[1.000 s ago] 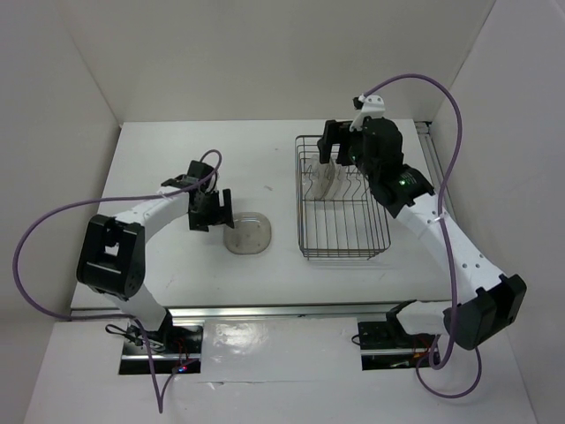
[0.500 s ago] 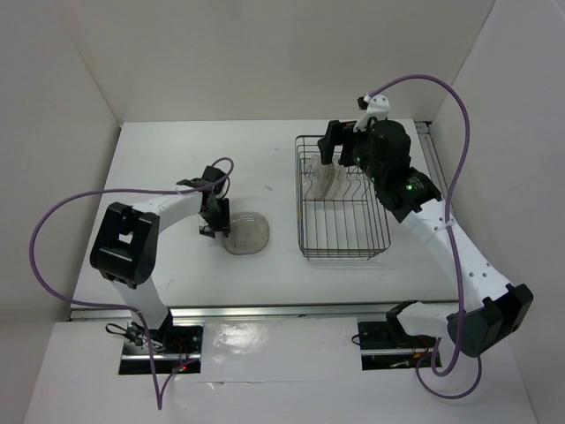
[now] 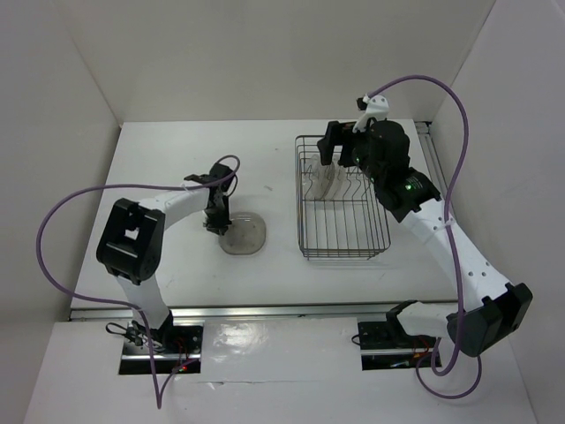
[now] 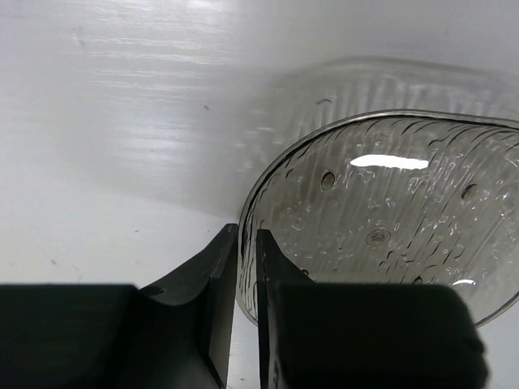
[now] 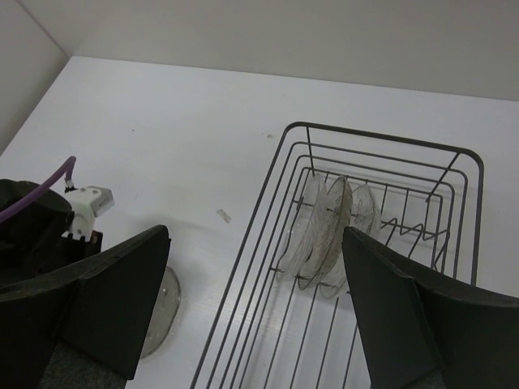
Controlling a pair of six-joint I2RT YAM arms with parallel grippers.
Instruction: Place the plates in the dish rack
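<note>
One greyish plate (image 3: pixel 246 235) lies flat on the table left of the dish rack (image 3: pixel 305 205). My left gripper (image 3: pixel 214 221) stands at its left edge. In the left wrist view the jaws (image 4: pixel 247 267) are shut on the plate's rim (image 4: pixel 381 211), one finger (image 4: pixel 212 284) outside and one inside. Three plates (image 3: pixel 328 185) stand upright between the tines at the rack's far end, also seen as plates (image 5: pixel 324 227) in the right wrist view. My right gripper (image 3: pixel 340 150) hovers open above that end of the dish rack (image 5: pixel 381 138), holding nothing.
White walls close in the table at the back and on both sides. The near half of the dish rack holds no plates. A purple cable loops from each arm. The left arm's wrist (image 5: pixel 40 227) shows at the left of the right wrist view.
My left gripper has moved down to the plate's left edge and closed its jaws on the rim. The right arm has barely moved and stays open.
</note>
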